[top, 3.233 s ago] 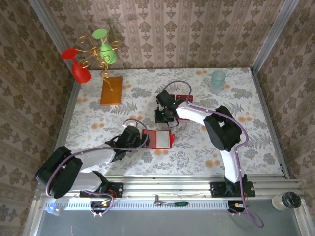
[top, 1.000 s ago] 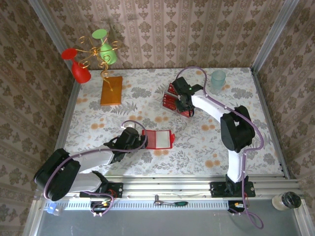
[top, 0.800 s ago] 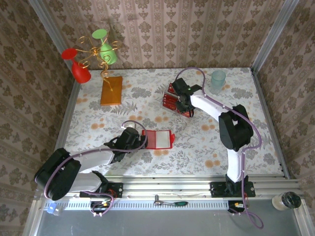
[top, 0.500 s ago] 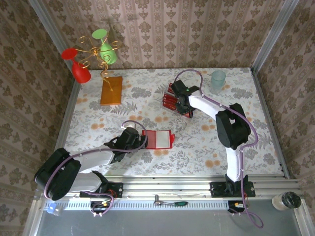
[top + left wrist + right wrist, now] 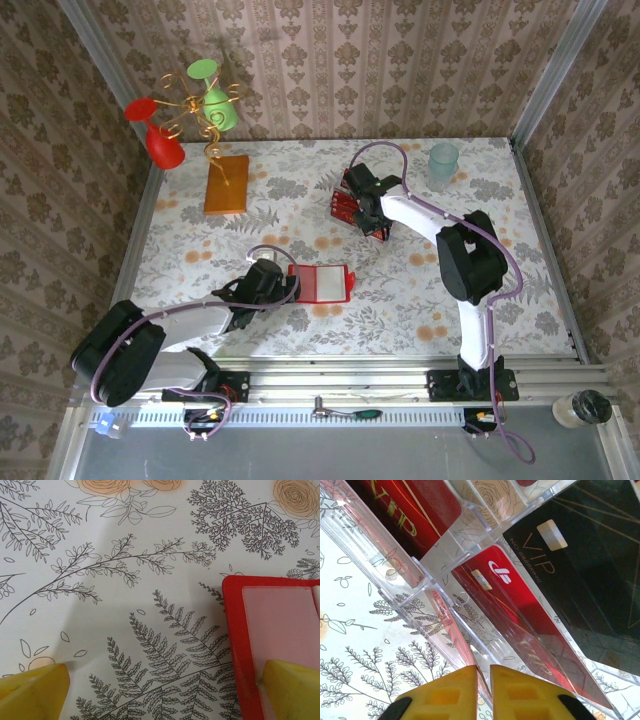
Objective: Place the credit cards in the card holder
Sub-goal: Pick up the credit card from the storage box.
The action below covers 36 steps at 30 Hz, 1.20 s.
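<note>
The card holder [image 5: 322, 283] lies open on the flowered table, red with a paler inside [image 5: 280, 625]. My left gripper [image 5: 288, 284] stands wide open at its left edge; one yellow finger [image 5: 292, 690] rests over the pale inside, the other [image 5: 35, 687] on bare table. Red credit cards [image 5: 343, 208] stand in a clear rack [image 5: 385, 555] at the back middle. My right gripper [image 5: 362, 207] is down in that rack. Its yellow fingers [image 5: 445, 697] are nearly together on the thin edge of one red card [image 5: 451, 630]. Another red card [image 5: 520, 615] leans in the slot behind.
A black VIP card [image 5: 590, 580] sits at the rack's far side. An orange-brown slab [image 5: 226, 183] and a wire stand with red and green cups [image 5: 190, 110] occupy the back left. A pale green cup [image 5: 443, 163] stands at the back right.
My right gripper moved right and slightly back over the rack. The left arm and the wallet have stayed put.
</note>
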Motion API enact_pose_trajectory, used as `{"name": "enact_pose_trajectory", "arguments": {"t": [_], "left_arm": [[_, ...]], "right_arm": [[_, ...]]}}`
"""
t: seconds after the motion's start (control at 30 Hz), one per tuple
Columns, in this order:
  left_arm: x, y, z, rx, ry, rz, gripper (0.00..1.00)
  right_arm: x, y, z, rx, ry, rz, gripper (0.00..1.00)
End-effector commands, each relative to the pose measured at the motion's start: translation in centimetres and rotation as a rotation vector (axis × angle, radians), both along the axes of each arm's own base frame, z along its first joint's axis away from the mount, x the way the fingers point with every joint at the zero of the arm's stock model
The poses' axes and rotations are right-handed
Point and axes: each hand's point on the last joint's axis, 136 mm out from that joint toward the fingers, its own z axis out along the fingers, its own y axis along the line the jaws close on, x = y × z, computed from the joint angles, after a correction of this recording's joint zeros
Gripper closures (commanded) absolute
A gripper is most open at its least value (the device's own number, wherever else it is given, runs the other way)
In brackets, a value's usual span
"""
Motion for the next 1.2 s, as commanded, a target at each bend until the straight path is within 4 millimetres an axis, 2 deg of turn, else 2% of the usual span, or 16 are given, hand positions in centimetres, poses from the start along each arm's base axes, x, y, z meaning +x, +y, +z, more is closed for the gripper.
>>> {"name": "enact_pose_trajectory", "arguments": {"t": [0.0,0.17,0.43,0.83,1.0,1.17], "left_arm": [[-0.2,0.2,-0.4,0.016,-0.003,-0.005,0.00],[-0.1,0.1,-0.4,0.013,-0.005,-0.005,0.00],[-0.2,0.2,-0.5,0.017,-0.003,-0.005,0.00],[-0.2,0.3,-0.5,0.021,-0.003,-0.004,0.00],[-0.3,0.5,-0.5,0.028,-0.005,0.000,0.00],[-0.4,0.9,-0.7,0.040,-0.005,0.007,0.00]], "right_arm": [[-0.8,1.0,-0.5,0.014,0.036,0.033,0.89],[-1.0,1.6,-0.5,0.021,0.037,0.070,0.99],[-1.2,2.7,1.2,0.016,0.001,0.119,1.00],[-1.8,4.0,7.6,0.059,-0.117,0.156,1.00],[-3.4,5.6,10.1,0.137,-0.150,0.165,1.00],[-5.9,8.4,11.2,0.373,-0.126,0.141,1.00]]}}
